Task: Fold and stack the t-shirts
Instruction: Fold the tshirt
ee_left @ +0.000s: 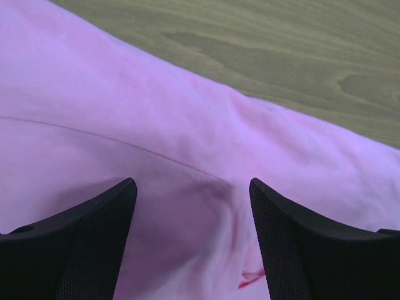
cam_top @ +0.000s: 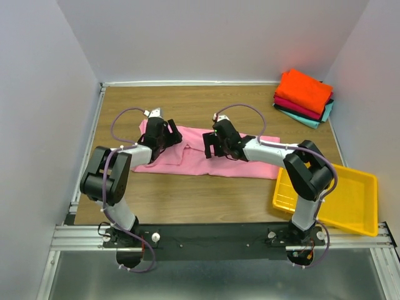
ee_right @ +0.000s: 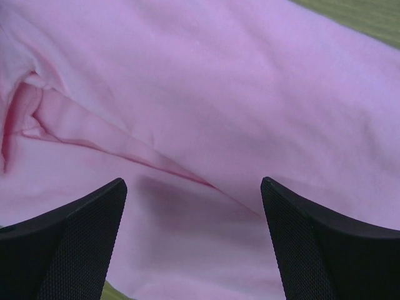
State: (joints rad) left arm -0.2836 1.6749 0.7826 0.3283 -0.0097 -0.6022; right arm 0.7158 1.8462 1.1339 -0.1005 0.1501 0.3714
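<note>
The pink t-shirt lies spread left of the yellow tray, with the folded stack beyond that tray; left gripper and right gripper hover low over the shirt, jaws apart, empty; the fold is probably just beginning, so next pinch an edge.

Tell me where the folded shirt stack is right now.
In the top view, the folded stack sits in the far right corner of the table, beyond the yellow tray.

Yellow plastic tray at the near right corner, wood-grain table, plain pale walls
</note>
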